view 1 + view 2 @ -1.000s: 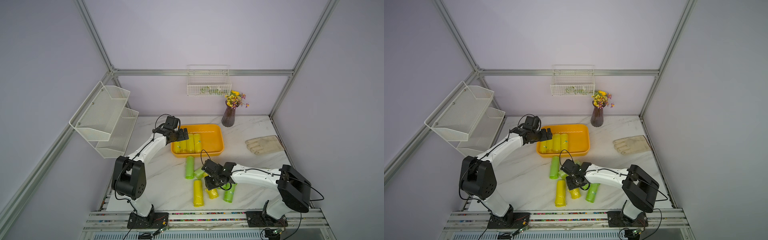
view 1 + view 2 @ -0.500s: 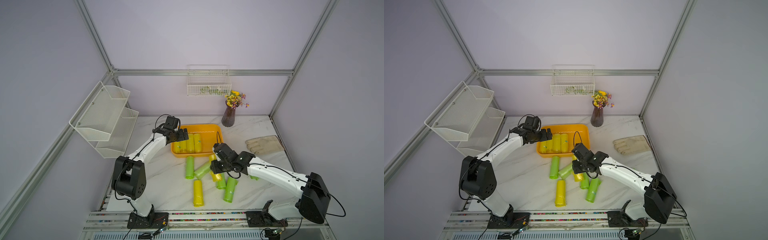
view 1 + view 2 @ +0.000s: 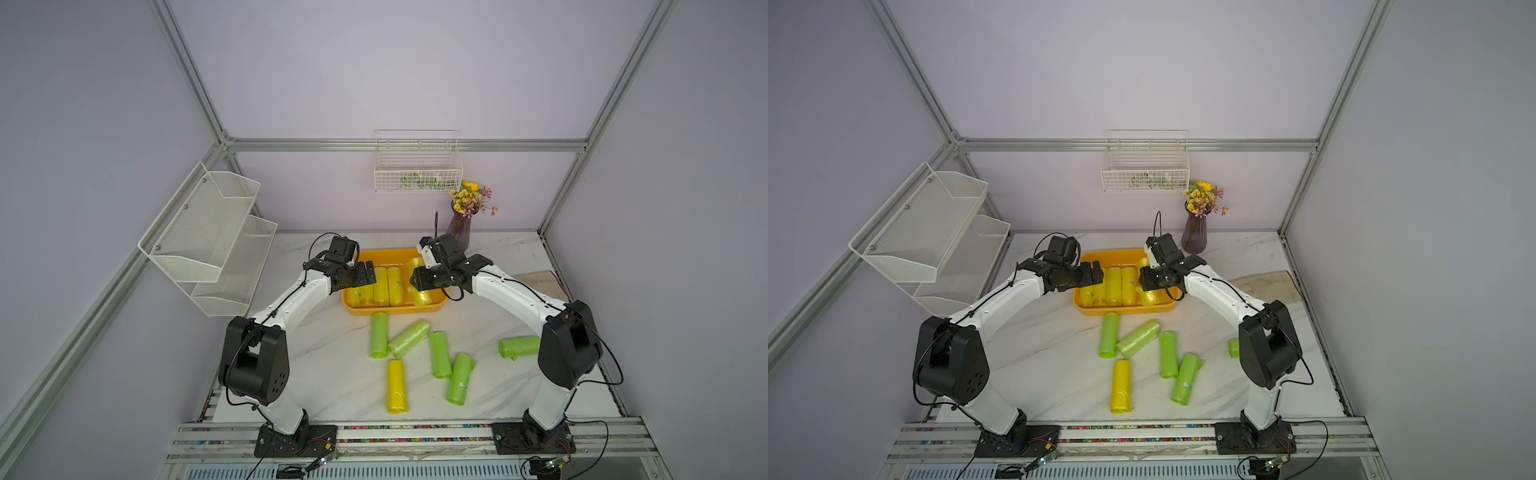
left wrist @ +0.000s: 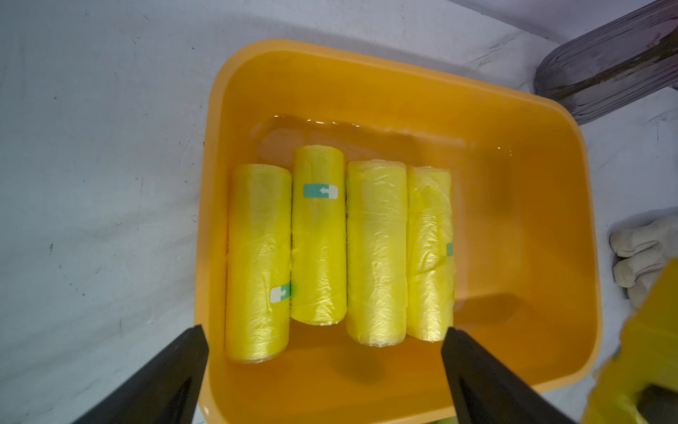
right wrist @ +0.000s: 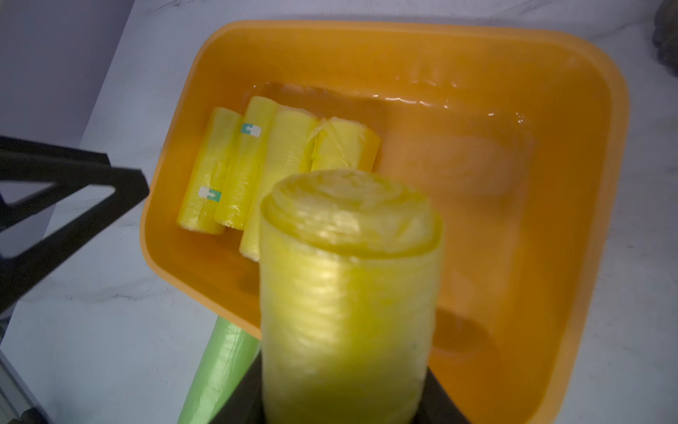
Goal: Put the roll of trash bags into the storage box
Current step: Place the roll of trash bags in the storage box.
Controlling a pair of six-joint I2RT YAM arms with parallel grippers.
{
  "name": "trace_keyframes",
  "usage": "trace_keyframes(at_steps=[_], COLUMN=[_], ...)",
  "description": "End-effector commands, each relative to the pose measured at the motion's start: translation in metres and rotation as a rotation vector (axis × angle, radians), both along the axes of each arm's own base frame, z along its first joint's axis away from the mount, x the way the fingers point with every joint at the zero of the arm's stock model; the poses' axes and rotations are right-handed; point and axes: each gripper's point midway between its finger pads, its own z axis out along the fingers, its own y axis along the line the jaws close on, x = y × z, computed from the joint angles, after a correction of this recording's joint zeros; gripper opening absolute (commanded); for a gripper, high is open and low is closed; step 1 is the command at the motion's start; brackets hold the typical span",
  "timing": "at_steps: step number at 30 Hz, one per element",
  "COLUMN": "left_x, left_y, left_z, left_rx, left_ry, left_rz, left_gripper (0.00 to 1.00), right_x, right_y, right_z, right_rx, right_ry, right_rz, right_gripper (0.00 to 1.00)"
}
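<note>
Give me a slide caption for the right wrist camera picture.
Right claw grips a yellow trash-bag roll over the orange storage box, four yellow rolls lying inside.

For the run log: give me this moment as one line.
right gripper: shut on yellow plastic trash-bag roll, over shallow orange plastic storage box | left gripper: open, empty | in box: four yellow rolls

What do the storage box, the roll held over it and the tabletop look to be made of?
Storage box: glossy orange-yellow moulded plastic, judging by highlights on its floor. Held roll: thin, crinkled, translucent yellow plastic film, wound in layers. Tabletop: white with grey veins, marble-look; stone or laminate, can't tell.
</note>
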Motion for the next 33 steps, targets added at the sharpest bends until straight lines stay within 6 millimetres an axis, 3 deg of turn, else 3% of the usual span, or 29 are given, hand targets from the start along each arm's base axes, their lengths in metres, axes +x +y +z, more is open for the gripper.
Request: trace_keyframes(at_steps=[1,7,12,18,24,33], left_x=[0.002,0.001,0.001,0.002,0.001,0.001], left_y=[0.002,0.004,0.003,0.003,0.003,0.003], left_z=[0.024,0.022,0.022,0.021,0.022,0.025], left_rx=[-0.035,-0.030,-0.031,-0.035,-0.032,-0.038], left_ry=[-0.068,-0.066,-0.066,-0.064,-0.066,-0.072], left_rz=[0.011,0.015,0.016,0.015,0.015,0.017], left_gripper=[1.00,1.00,1.00,1.00,1.00,1.00], right_x=[0.025,0.049,0.052,0.053,0.057,0.057], right_y=[0.014,0.020,0.019,0.020,0.020,0.026], right_z=[0.012,-0.022,-0.060,-0.090,-0.099,-0.086], right_rx=[0.083,0.120,0.108,0.096,0.091,0.136], right_ry=[-0.029,0.047,0.119,0.171,0.182,0.172], right_rz=[0.053,0.059,0.035,0.020,-0.002,0.009], right_gripper=[0.44,0.45,0.47,0.48,0.51,0.63])
